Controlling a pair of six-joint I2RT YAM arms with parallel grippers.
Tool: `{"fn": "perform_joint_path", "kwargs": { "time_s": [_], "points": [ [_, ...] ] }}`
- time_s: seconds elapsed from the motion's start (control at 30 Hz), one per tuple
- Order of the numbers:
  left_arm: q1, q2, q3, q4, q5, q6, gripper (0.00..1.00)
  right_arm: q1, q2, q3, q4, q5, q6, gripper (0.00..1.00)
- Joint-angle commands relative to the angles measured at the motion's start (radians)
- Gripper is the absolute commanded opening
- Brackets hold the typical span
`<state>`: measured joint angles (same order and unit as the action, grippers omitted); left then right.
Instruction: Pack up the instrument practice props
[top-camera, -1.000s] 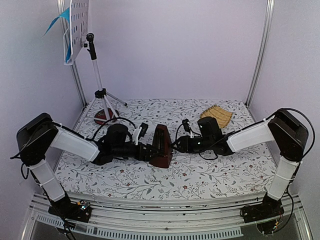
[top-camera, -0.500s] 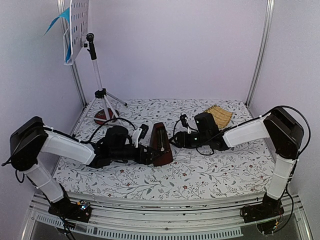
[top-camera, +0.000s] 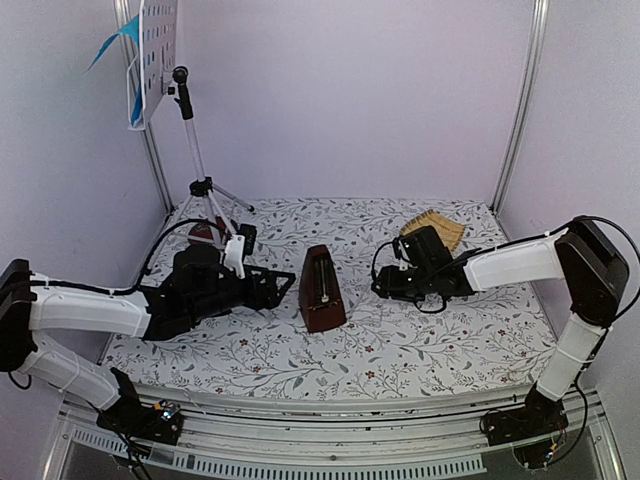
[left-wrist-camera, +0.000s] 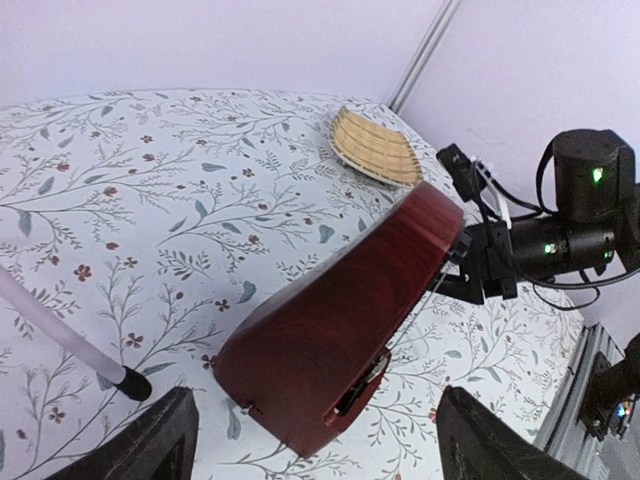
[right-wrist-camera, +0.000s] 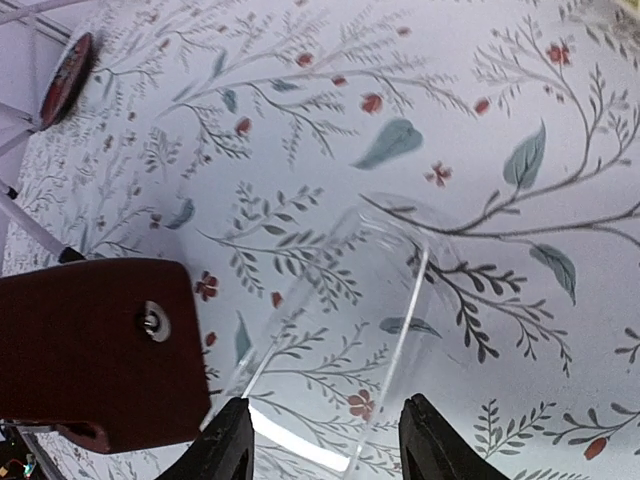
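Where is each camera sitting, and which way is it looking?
Top external: high behind the arm bases, looking down on the floral table; shows both arms, the left gripper, the right gripper, the metronome and the music stand.
Left wrist: on the left arm, facing across the table at the metronome; its own fingers fill the bottom corners.
Right wrist: on the right arm, facing down at the metronome and tablecloth; its own fingers show at the bottom.
Shared: all three see the metronome.
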<state>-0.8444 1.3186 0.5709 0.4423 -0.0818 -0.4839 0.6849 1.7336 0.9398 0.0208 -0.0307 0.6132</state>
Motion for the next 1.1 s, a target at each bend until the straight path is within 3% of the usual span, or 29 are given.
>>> {"fn": "perform_joint_path", "kwargs": {
  "time_s": [0.0,0.17,0.57,0.73,0.93,1.07],
  "points": [
    [-0.013,-0.053,-0.038,-0.011,-0.104,0.000,0.85,-0.001,0.063,0.040,-0.117,0.059,0.094,0.49],
    [-0.013,-0.086,-0.057,-0.023,-0.131,0.001,0.85,0.004,0.109,0.065,-0.134,0.069,0.108,0.46],
    [-0.012,-0.090,-0.050,-0.052,-0.139,0.003,0.85,0.027,0.203,0.167,-0.215,0.173,0.088,0.20],
    [-0.033,-0.086,0.000,-0.132,-0.201,0.017,0.83,0.033,0.201,0.163,-0.228,0.214,0.102,0.04],
    [-0.141,-0.064,0.160,-0.221,-0.385,0.086,0.82,0.032,0.124,0.152,-0.272,0.267,0.115,0.03],
    [-0.213,0.003,0.285,-0.221,-0.416,0.094,0.77,0.033,-0.003,0.148,-0.342,0.325,0.115,0.02]
  ]
}}
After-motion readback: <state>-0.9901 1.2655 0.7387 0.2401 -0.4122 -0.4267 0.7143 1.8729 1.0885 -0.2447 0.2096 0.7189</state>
